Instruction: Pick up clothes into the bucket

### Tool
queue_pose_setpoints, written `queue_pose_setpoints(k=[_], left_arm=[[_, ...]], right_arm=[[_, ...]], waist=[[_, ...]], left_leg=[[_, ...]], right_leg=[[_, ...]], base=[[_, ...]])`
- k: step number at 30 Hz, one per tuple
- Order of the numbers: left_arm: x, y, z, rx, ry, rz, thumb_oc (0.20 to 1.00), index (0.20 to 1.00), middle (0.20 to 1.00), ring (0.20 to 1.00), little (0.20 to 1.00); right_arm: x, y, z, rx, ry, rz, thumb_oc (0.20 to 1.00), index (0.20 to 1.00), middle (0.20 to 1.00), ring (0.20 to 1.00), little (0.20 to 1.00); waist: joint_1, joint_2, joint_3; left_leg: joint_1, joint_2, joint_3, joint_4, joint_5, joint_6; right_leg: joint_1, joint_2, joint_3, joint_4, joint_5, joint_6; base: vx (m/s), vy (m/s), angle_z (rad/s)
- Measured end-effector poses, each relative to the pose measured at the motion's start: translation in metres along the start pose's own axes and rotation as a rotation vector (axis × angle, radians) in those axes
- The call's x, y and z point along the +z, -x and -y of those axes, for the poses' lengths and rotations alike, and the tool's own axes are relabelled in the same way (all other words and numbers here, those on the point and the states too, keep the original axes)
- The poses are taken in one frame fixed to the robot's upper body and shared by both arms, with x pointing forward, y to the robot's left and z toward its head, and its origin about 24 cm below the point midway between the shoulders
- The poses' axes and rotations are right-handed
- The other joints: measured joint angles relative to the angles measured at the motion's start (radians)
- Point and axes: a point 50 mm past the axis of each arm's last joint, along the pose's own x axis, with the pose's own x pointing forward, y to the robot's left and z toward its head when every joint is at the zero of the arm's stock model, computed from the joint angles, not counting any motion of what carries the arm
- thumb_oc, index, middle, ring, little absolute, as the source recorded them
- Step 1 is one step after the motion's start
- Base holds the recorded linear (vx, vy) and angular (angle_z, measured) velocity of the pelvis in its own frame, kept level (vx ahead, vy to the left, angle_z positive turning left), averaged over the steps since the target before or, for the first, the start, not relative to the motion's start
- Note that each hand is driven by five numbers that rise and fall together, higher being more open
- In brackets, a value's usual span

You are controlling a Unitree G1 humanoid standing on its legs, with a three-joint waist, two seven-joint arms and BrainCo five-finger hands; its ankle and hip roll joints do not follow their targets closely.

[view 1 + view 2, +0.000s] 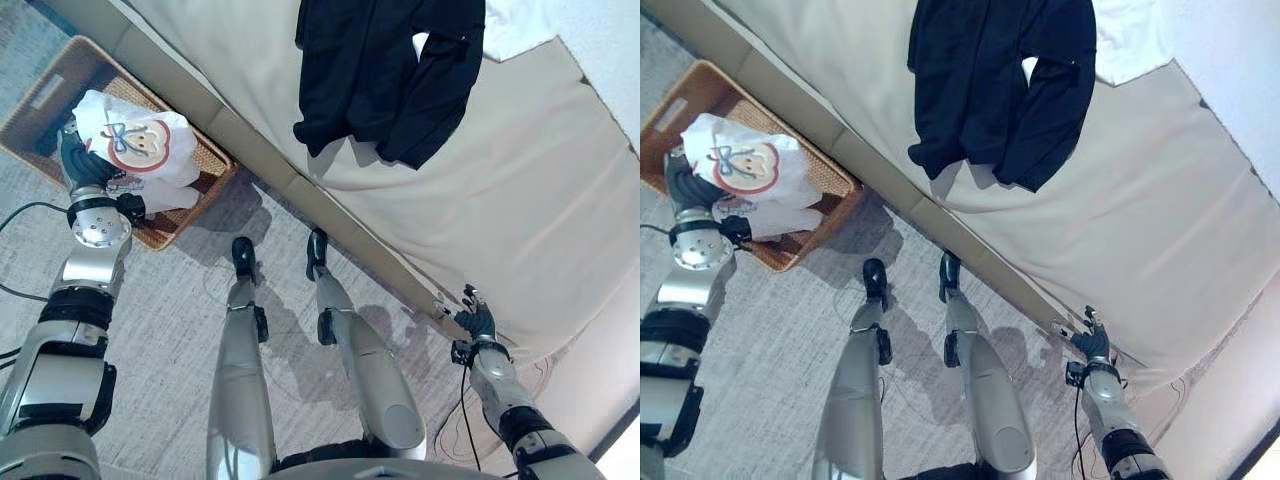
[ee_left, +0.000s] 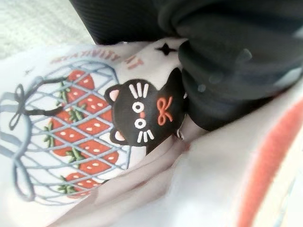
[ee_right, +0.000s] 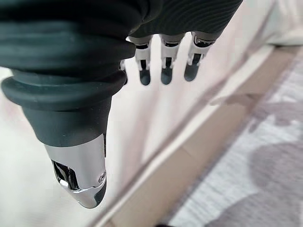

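A white garment (image 1: 150, 160) with a round red-and-blue print lies heaped in the woven basket (image 1: 40, 95) on the floor at the left. My left hand (image 1: 85, 162) is at the basket's near side, pressed against this cloth (image 2: 213, 179); its fingers are hidden by the fabric. A black garment (image 1: 385, 75) lies spread on the beige bed (image 1: 520, 210), far from both hands. My right hand (image 1: 478, 320) hovers at the bed's near edge on the right, fingers (image 3: 164, 71) straight and holding nothing.
A white piece of cloth (image 1: 515, 25) lies at the bed's far side beside the black garment. The tan bed frame (image 1: 250, 150) runs diagonally between basket and mattress. Grey carpet (image 1: 170, 330) covers the floor around the basket.
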Motion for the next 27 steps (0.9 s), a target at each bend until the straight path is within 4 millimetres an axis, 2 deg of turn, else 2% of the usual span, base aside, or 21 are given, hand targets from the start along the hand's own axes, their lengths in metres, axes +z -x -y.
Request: queue_pose_setpoints(k=[4,7,9,10,11,12,16,18,21,24,25,27], left_arm=[[-0.004,0.0,0.006,-0.007,-0.01,-0.037,1.0,1.0,1.0,1.0,1.0],[-0.012,0.004,0.01,-0.003,0.0,-0.076,1.0,1.0,1.0,1.0,1.0],[-0.021,0.008,0.012,0.022,0.025,-0.126,1.0,1.0,1.0,1.0,1.0],[-0.023,0.009,0.012,0.052,0.074,-0.154,1.0,1.0,1.0,1.0,1.0],[-0.035,0.017,0.013,0.06,0.085,-0.197,1.0,1.0,1.0,1.0,1.0],[-0.037,0.019,0.014,0.067,0.099,-0.208,1.0,1.0,1.0,1.0,1.0],[-0.071,0.05,0.016,0.073,0.101,-0.32,1.0,1.0,1.0,1.0,1.0],[-0.091,0.071,0.017,0.098,0.117,-0.398,1.0,1.0,1.0,1.0,1.0],[-0.117,0.105,0.024,0.099,0.123,-0.511,1.0,1.0,1.0,1.0,1.0],[-0.13,0.13,0.034,0.062,0.108,-0.571,1.0,1.0,1.0,1.0,1.0],[-0.132,0.138,0.039,0.036,0.103,-0.583,1.0,1.0,1.0,1.0,1.0],[-0.134,0.153,0.051,-0.014,0.102,-0.589,1.0,1.0,1.0,1.0,1.0]], right_arm=[[0.02,-0.001,-0.01,0.025,-0.033,0.087,1.0,1.0,1.0,1.0,1.0],[0.03,-0.001,-0.017,0.044,-0.04,0.13,1.0,1.0,1.0,1.0,1.0],[0.045,-0.002,-0.022,0.049,-0.068,0.185,1.0,1.0,1.0,1.0,1.0],[0.059,-0.003,-0.026,0.056,-0.096,0.237,1.0,1.0,1.0,1.0,1.0],[0.075,-0.002,-0.03,0.071,-0.128,0.3,1.0,1.0,1.0,1.0,1.0],[0.08,-0.001,-0.03,0.072,-0.142,0.325,1.0,1.0,1.0,1.0,1.0],[0.116,0.008,-0.033,0.092,-0.209,0.484,1.0,1.0,1.0,1.0,1.0],[0.138,0.014,-0.025,0.064,-0.235,0.584,1.0,1.0,1.0,1.0,1.0],[0.17,0.022,-0.008,-0.028,-0.15,0.753,1.0,1.0,1.0,1.0,1.0],[0.198,0.03,0.001,-0.133,-0.065,0.902,1.0,1.0,1.0,1.0,1.0],[0.207,0.033,0.007,-0.175,-0.017,0.955,1.0,1.0,1.0,1.0,1.0],[0.228,0.036,0.014,-0.258,0.047,1.045,1.0,1.0,1.0,1.0,1.0]], waist=[[-0.024,0.0,0.0],[-0.02,0.0,0.0],[-0.02,0.0,0.0],[-0.023,0.0,0.0],[-0.023,0.0,0.0],[-0.022,0.0,0.0],[-0.017,0.0,0.0],[-0.01,0.001,0.001],[0.019,0.003,0.002],[0.055,0.012,0.008],[0.059,0.021,0.011],[0.095,0.049,0.018]], left_leg=[[-0.05,0.001,0.0,0.022,-0.007,0.005],[-0.047,0.001,0.001,0.022,-0.007,0.005],[-0.046,0.001,0.006,0.021,-0.004,0.008],[-0.043,0.001,0.007,0.02,-0.007,0.01],[-0.039,0.001,0.01,0.015,-0.005,0.012],[-0.032,0.002,0.012,0.01,-0.005,0.014],[0.012,-0.002,0.028,-0.033,0.008,0.025],[0.035,-0.008,0.039,-0.069,0.025,0.024],[0.085,-0.013,0.042,-0.116,0.048,0.02],[0.153,-0.02,0.038,-0.165,0.066,0.02],[0.182,-0.023,0.035,-0.187,0.076,0.016],[0.225,-0.031,0.025,-0.219,0.095,0.017]], right_leg=[[-0.041,0.001,0.0,0.0,0.01,-0.002],[-0.039,0.001,0.001,0.001,0.01,-0.002],[-0.04,0.0,0.004,0.001,0.013,-0.005],[-0.043,-0.001,0.007,0.007,0.012,-0.006],[-0.043,-0.001,0.008,0.01,0.011,-0.006],[-0.042,-0.002,0.01,0.013,0.01,-0.006],[-0.026,-0.008,0.02,0.017,0.01,-0.007],[-0.024,-0.015,0.03,0.017,0.01,-0.007],[0.005,-0.02,0.031,0.015,0.01,-0.007],[0.051,-0.024,0.027,0.017,-0.004,-0.006],[0.068,-0.028,0.023,0.021,-0.01,-0.006],[0.091,-0.037,0.012,0.047,-0.028,-0.005]], base=[[0.02,0.002,-0.04],[-0.03,0.009,-0.01],[-0.01,0.006,-0.03],[0.07,0.007,-0.05],[-0.09,0.015,-0.06],[-0.1,0.009,-0.03],[-0.02,0.001,-0.01],[0.0,-0.009,-0.02],[0.0,-0.004,0.02],[0.02,0.0,0.1],[0.04,-0.018,0.12],[0.04,-0.043,0.17]])
